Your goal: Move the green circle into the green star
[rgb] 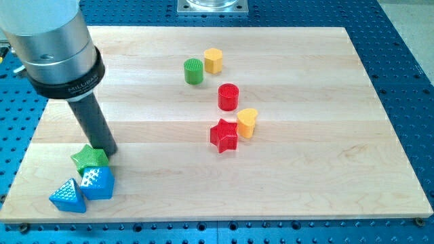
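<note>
The green circle [194,71] stands near the view's top centre, touching a yellow hexagon [213,60] on its right. The green star [89,158] lies at the view's lower left on the wooden board [305,156]. My tip [108,150] is at the end of the dark rod, right at the star's upper right edge and far left of the green circle. Whether it touches the star I cannot tell.
Two blue blocks sit just below the green star: a cube-like one [98,183] and a triangle [68,196]. In the middle are a red circle [228,97], a red star [224,135] and a yellow heart [247,123], close together.
</note>
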{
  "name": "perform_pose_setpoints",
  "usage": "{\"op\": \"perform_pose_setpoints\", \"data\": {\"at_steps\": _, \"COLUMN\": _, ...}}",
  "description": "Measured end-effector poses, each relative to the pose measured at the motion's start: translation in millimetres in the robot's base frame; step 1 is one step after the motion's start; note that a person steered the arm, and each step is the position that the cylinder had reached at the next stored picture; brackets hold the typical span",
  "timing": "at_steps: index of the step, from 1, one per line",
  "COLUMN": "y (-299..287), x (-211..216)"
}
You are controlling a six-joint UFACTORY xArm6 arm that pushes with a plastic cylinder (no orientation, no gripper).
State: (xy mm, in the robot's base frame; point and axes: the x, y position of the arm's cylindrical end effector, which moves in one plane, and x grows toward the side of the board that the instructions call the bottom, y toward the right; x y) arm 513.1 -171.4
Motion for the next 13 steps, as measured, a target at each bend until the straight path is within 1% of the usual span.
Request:
{"op": "perform_pose_setpoints", "data": {"at_steps": 1, "y": 34, "x": -10}}
{"op": "perform_pose_setpoints", "data": {"at_steps": 2, "y": 87, "x": -45}}
{"op": "perform_pose_setpoints", "data": {"at_steps": 3, "y": 111, "x": -79}}
{"op": "perform_pose_setpoints", "data": {"at_steps": 4, "y": 128, "x": -79}}
{"op": "perform_pose_setpoints", "data": {"at_steps": 5, "y": 164, "x": -113}}
{"op": "perform_pose_setpoints", "data": {"at_steps": 6, "y": 168, "x": -141}}
{"op": "perform_pose_setpoints", "data": {"at_steps": 7, "y": 159, "x": -162}}
{"op": "perform_pose_setpoints", "data": {"at_steps": 8, "y": 128, "x": -182}}
{"op": "perform_pose_setpoints", "data": {"at_steps": 9, "y": 110, "x": -205}}
{"op": "perform_pose_setpoints", "data": {"at_steps": 10, "y": 108, "x": -206}}
{"op": "perform_pose_setpoints", "data": {"at_steps": 11, "y": 89, "x": -176}}
{"op": "perform_pose_setpoints", "data": {"at_steps": 12, "y": 33, "x": -175}}
{"op": "perform_pose_setpoints", "data": {"at_steps": 13, "y": 6, "x": -177}}
